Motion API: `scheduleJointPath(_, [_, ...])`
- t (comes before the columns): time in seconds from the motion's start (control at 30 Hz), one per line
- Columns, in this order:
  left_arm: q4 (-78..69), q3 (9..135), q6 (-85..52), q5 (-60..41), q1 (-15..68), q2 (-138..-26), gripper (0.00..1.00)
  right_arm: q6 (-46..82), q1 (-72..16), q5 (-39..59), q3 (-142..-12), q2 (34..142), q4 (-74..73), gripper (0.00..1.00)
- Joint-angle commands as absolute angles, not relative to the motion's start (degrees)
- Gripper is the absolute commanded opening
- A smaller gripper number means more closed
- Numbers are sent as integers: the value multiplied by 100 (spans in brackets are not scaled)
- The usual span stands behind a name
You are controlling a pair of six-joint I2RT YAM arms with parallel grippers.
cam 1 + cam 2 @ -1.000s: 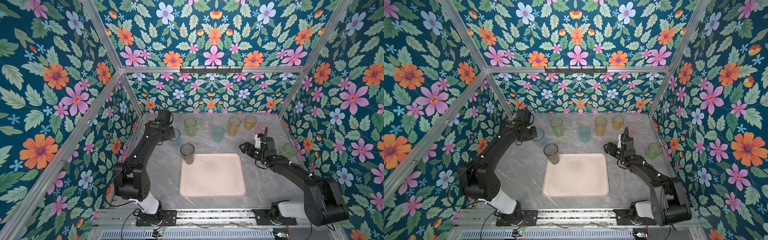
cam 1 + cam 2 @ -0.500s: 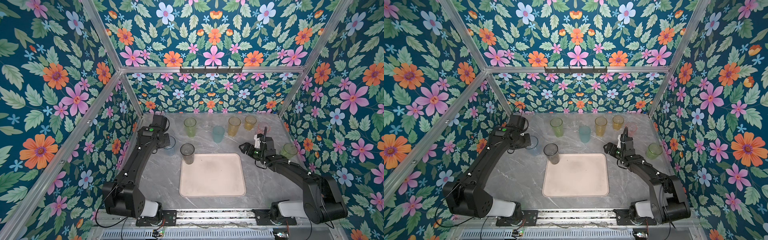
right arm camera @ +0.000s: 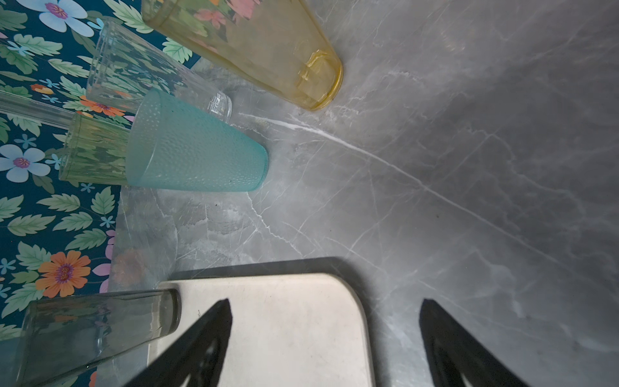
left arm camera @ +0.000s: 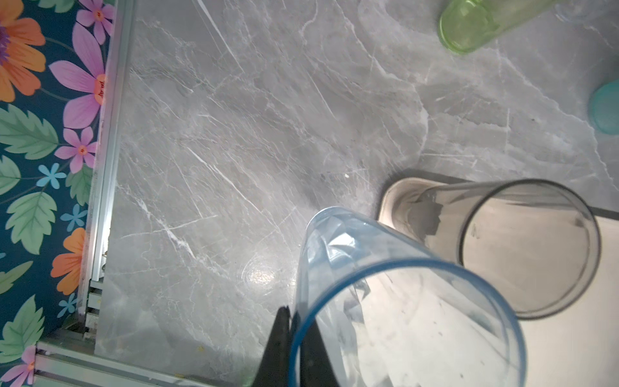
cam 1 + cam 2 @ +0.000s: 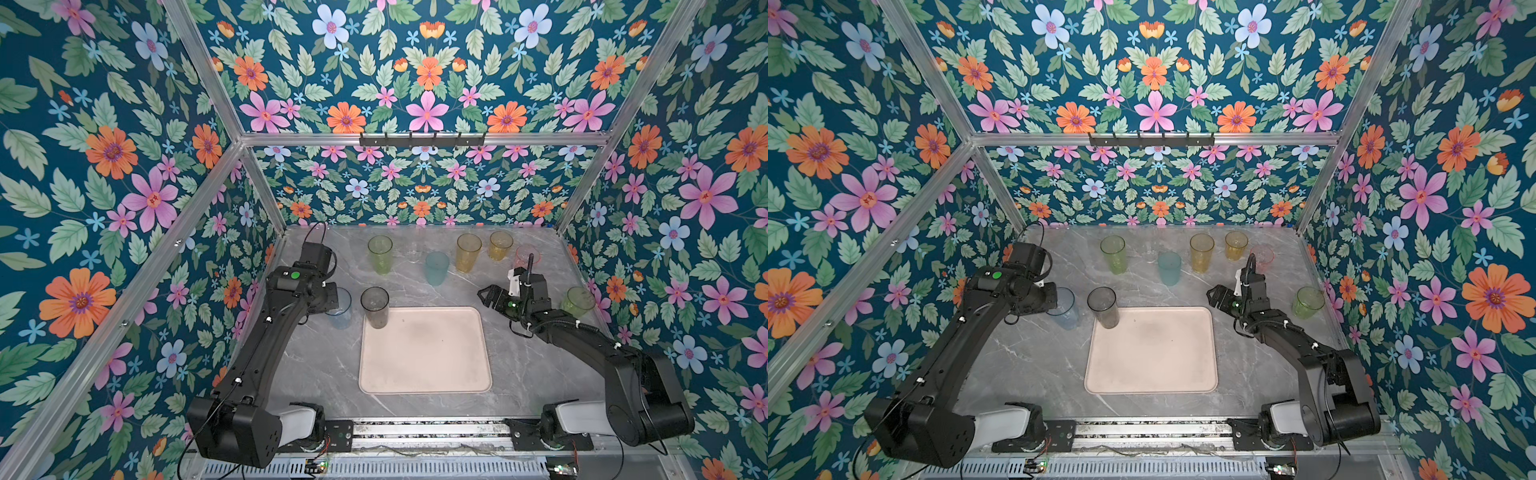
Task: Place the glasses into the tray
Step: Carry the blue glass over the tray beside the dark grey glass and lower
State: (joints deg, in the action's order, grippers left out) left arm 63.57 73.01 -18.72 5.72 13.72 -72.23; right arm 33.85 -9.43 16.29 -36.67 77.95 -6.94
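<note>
The pale pink tray (image 5: 424, 353) lies mid-table, with a smoky grey glass (image 5: 375, 306) standing in its far left corner. My left gripper (image 4: 290, 313) is shut on the rim of a pale blue glass (image 4: 385, 301), one finger inside and one outside. That glass (image 5: 341, 308) hangs just left of the grey one, beside the tray. By the tray's far right corner my right gripper (image 5: 484, 296) is open and holds nothing; its fingers (image 3: 214, 321) straddle the tray's corner (image 3: 335, 295). Several other glasses stand behind the tray.
Along the back stand a green glass (image 5: 380, 254), a teal glass (image 5: 436, 268), a tall amber glass (image 5: 468, 252), a short amber glass (image 5: 500, 245) and a pink glass (image 5: 527, 257). A short green glass (image 5: 577, 301) stands near the right wall, behind my right arm.
My left arm has carried the pale blue glass from the back left of the table toward the tray, and it is now beside the grey glass. The right arm has not moved.
</note>
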Motion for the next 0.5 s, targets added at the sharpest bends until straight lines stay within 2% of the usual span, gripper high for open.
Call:
scheduleJointPath(0.0, [6413, 7172, -1889, 410, 1532, -7082, 0, 3410, -949, 1634, -3639, 7827, -865, 89])
scheduleJointPath(0.47, [6392, 6573, -2457, 246, 2485, -6724, 0, 3438, -949, 1670, -3621, 7808, -906, 89])
